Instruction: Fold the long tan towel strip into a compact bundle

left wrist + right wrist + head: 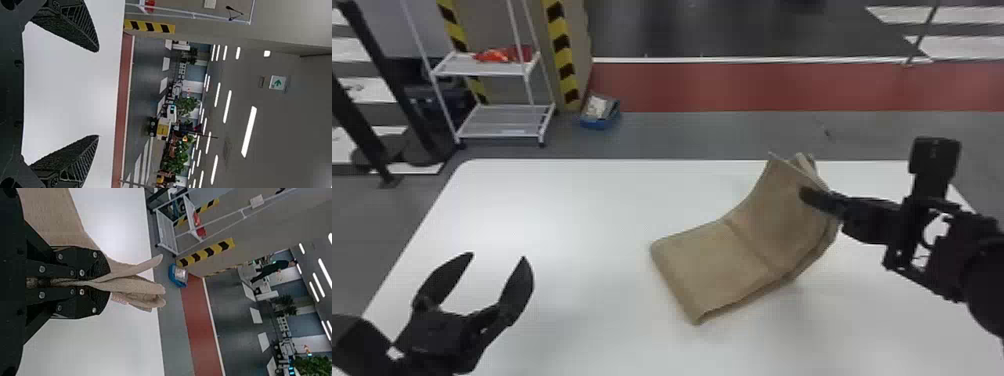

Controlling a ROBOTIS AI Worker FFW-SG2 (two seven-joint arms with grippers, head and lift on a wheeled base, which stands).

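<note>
My right gripper (814, 197) holds the tan towel (757, 235) by its right part, which is lifted off the table, while the towel's left part lies flat right of the table's middle. In the right wrist view, the right gripper (105, 282) is shut on several layers of the towel (137, 288), whose edges stick out past the fingers. Over the table's left side, well apart from the towel, my left gripper (494, 257) stands open with nothing between its fingers. The left wrist view shows this left gripper (98, 94) spread wide.
The white table (572, 210) extends under both arms, its far edge just beyond the raised towel. On the floor behind are a white rack (504, 120) and a blue bin (600, 114), both beyond the table.
</note>
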